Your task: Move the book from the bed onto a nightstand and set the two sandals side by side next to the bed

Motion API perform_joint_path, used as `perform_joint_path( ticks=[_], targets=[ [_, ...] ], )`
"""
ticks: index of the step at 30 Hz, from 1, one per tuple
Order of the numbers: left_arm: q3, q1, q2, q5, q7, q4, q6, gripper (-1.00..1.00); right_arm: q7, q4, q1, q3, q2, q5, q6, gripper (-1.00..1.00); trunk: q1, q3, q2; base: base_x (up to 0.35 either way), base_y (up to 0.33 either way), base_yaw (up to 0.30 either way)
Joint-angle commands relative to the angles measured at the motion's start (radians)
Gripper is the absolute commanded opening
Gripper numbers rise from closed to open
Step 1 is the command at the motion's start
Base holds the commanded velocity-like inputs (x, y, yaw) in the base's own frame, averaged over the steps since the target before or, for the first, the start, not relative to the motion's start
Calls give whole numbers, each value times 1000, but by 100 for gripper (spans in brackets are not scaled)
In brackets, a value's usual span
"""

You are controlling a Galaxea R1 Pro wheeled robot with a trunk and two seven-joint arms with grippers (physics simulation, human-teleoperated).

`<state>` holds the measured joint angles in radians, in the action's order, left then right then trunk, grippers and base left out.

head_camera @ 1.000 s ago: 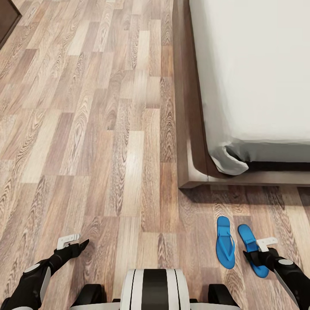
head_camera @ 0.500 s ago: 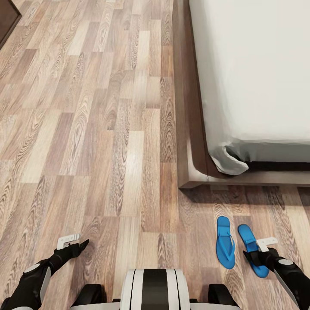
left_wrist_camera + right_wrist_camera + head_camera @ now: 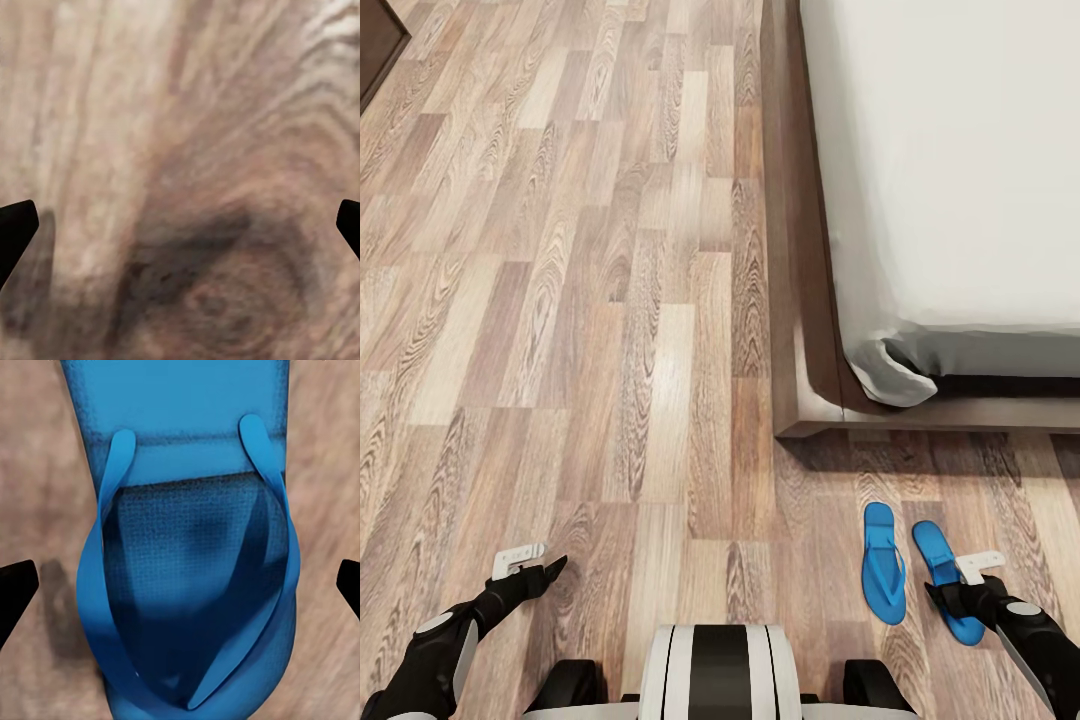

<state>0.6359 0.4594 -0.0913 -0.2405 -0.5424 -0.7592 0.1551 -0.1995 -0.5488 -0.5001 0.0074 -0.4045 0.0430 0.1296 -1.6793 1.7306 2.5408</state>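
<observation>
Two bright-blue sandals lie side by side on the wood floor just past the bed's foot corner: one sandal (image 3: pixel 883 565) on the left, the other sandal (image 3: pixel 933 548) on the right. My right gripper (image 3: pixel 952 592) hovers over the right one, open; in the right wrist view that sandal (image 3: pixel 187 495) lies between the wide-apart fingertips (image 3: pixel 16 585), untouched. My left gripper (image 3: pixel 550 572) is open above bare floor (image 3: pixel 180 150). The bed (image 3: pixel 960 150) has a pale mattress on a dark frame (image 3: pixel 785 260). The book and the nightstand are out of view.
Wood-plank floor (image 3: pixel 610 300) stretches wide along the bed's left side. A corner of dark wooden furniture (image 3: pixel 375 45) shows at the far left. My base (image 3: pixel 718 670) sits at the near edge between the arms.
</observation>
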Motion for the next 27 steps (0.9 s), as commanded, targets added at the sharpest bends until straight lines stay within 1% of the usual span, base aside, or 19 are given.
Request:
perform_joint_path(
  ticks=[1, 17, 27],
  targets=[
    [5, 1, 1, -5, -8, -2, 6, 100, -3, -2, 0, 1, 0, 5, 5, 100, 0, 1, 0, 0, 0, 0],
    [4, 1, 2, -5, -6, -2, 7, 100, -3, -2, 0, 1, 0, 5, 5, 100, 0, 1, 0, 0, 0, 0],
    [3, 1, 4, -5, -5, -2, 7, 100, -3, -2, 0, 0, 0, 5, 5, 100, 5, -38, -2, 0, 0, 0]
  ],
)
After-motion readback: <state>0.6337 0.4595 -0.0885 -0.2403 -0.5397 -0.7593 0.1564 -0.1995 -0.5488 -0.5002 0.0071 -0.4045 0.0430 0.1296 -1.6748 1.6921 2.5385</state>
